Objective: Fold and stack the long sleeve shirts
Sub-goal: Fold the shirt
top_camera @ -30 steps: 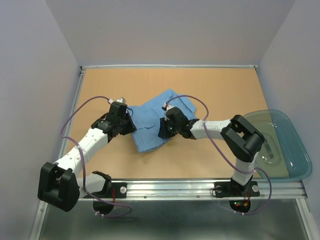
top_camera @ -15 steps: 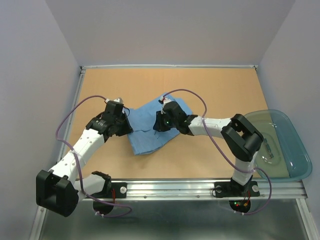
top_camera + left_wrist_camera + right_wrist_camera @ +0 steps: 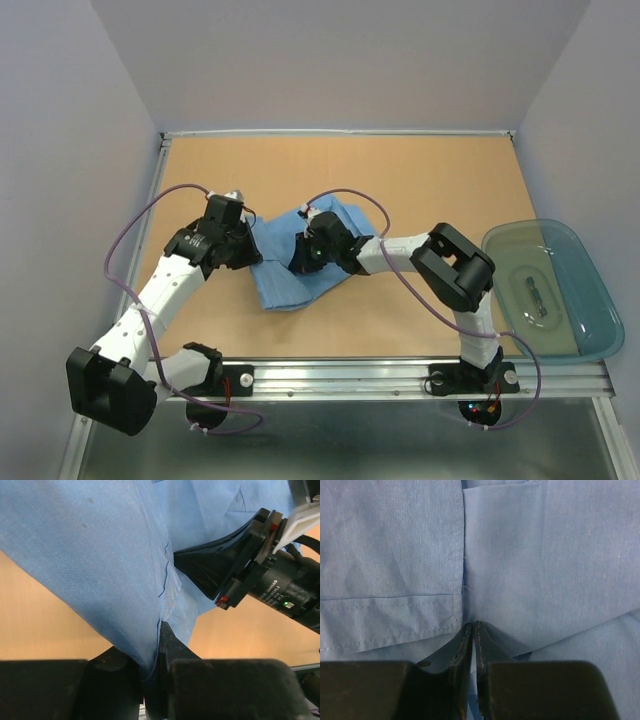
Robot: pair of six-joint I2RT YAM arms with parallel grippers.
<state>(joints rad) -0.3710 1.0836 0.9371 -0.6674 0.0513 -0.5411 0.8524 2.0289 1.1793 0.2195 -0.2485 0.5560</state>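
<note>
In the middle left of the top view, the left gripper [image 3: 250, 252] is shut tight on one edge of the light blue shirt [image 3: 282, 284]. The shirt lies bunched up in the middle of the brown table [image 3: 430, 180]. The right gripper [image 3: 300, 262] sits on top of the shirt and pinches a fold of it. A teal tub [image 3: 603, 290] sits at the far right.

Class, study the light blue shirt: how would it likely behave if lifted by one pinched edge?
Probably floppy: the light blue shirt drapes in soft folds from the left gripper. Likely light, since thin woven cloth with fine stitching shows at the right gripper. It would probably sag and unfold, not hold shape.
</note>
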